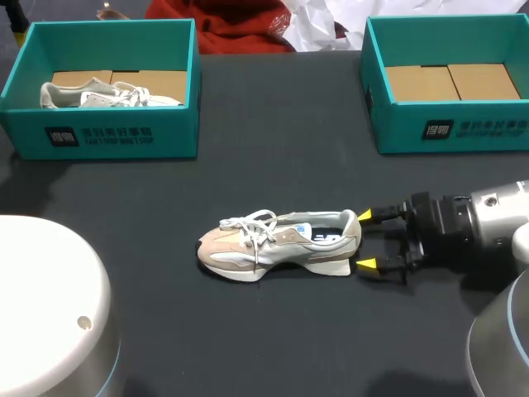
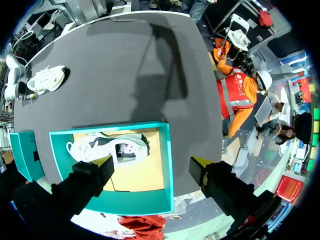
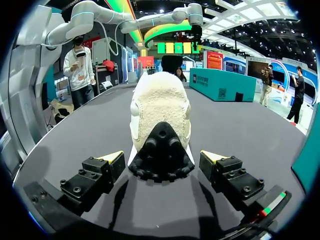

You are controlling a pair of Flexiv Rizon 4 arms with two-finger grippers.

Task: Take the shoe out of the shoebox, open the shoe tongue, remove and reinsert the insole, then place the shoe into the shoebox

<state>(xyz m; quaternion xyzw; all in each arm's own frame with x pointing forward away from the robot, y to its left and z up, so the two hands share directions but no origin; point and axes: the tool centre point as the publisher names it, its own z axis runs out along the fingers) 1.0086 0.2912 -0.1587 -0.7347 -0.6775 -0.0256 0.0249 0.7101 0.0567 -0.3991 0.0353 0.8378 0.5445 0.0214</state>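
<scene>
Beige sneaker (image 1: 277,244) at centre of table (image 1: 248,339), heel facing right gripper (image 1: 366,240), fingers spread, not touching. Left gripper (image 2: 150,165) open above left shoebox (image 2: 169,150). Risk: uneven closing on rounded heel twists sneaker, grip slips.

Quick tally: I count two shoes, the beige shoe (image 1: 277,244) lying loose and the white shoe (image 1: 107,95) boxed. Two teal boxes, the left shoebox (image 1: 107,139) and the right shoebox (image 1: 463,132). Plus my two pincers, the right gripper (image 1: 366,241) and the left gripper (image 2: 150,165).
</scene>
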